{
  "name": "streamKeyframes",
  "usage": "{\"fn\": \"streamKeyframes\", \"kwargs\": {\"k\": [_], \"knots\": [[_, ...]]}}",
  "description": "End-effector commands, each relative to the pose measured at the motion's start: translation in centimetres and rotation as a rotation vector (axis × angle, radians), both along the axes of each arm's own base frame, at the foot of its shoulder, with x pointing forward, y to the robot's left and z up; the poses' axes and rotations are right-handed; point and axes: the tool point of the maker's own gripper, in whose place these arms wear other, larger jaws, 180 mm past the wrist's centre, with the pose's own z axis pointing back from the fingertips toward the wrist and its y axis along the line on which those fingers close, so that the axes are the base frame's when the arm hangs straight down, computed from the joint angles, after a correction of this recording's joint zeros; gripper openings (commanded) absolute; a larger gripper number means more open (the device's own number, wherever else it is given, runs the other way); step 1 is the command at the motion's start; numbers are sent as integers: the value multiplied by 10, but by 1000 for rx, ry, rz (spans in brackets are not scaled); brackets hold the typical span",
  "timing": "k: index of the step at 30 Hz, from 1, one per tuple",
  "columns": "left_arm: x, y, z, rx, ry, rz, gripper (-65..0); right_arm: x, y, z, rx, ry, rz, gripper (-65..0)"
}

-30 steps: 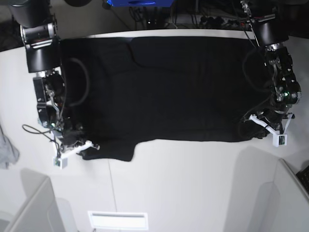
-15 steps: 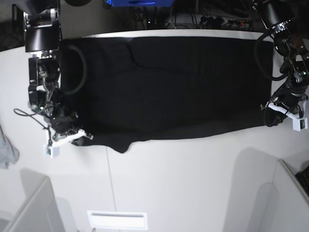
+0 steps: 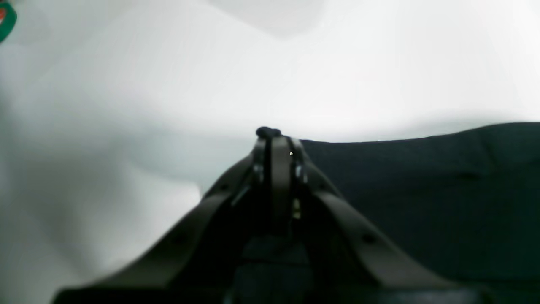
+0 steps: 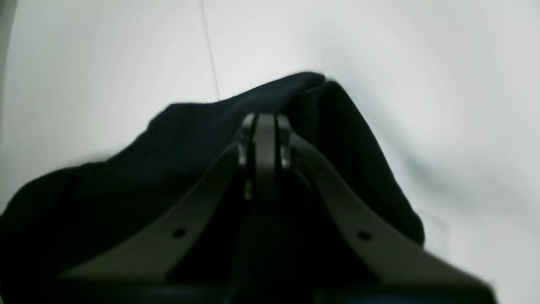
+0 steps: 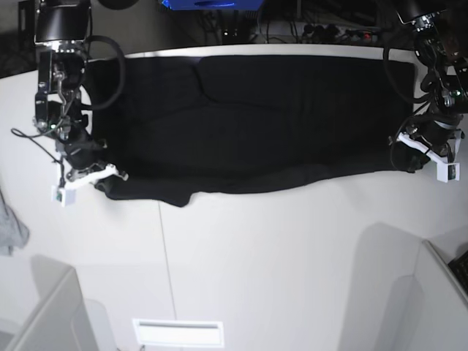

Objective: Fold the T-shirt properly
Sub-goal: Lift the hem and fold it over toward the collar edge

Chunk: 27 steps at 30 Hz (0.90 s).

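The black T-shirt [image 5: 256,117] lies spread sideways across the far half of the white table [image 5: 263,256], its near edge bunched and wavy. In the base view my right gripper [image 5: 115,175] is at the shirt's near-left corner, and my left gripper [image 5: 400,157] is at its near-right corner. In the right wrist view the right gripper [image 4: 265,120] is shut, with the T-shirt [image 4: 181,139] draped up around its jaws. In the left wrist view the left gripper [image 3: 272,136] is shut, a nub of cloth pokes past its tip, and the T-shirt [image 3: 422,185] stretches away to the right. No print shows.
A small grey cloth [image 5: 10,228] hangs at the table's left edge. White partitions stand at the near left [image 5: 51,314] and near right [image 5: 439,292]. A white slotted plate [image 5: 178,333] sits at the near edge. Cables and a blue item [image 5: 208,4] lie behind the table.
Both arms have moved toward the far side of the table and outward, carrying the shirt's near corners. The near hem has shifted back and the cloth has pulled wider.
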Motion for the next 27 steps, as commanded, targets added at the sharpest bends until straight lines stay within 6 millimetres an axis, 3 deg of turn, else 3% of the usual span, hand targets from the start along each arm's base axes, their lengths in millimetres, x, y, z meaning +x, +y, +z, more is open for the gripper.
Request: {"fn": "streamKeyframes", "kwargs": {"k": [1, 11, 21, 27], "knots": [[3, 3, 13, 28, -34, -10, -650, 7, -1, 19, -13, -65, 8, -650], [-12, -1, 7, 42, -2, -27, -650, -19, 12, 28, -18, -81, 45, -650], [-21, -8, 10, 13, 2, -55, -650, -43, -1, 36, 25, -54, -33, -650], [-31, 10, 21, -15, -28, 0, -650, -52, 0, 36, 63, -6, -49, -650]]}}
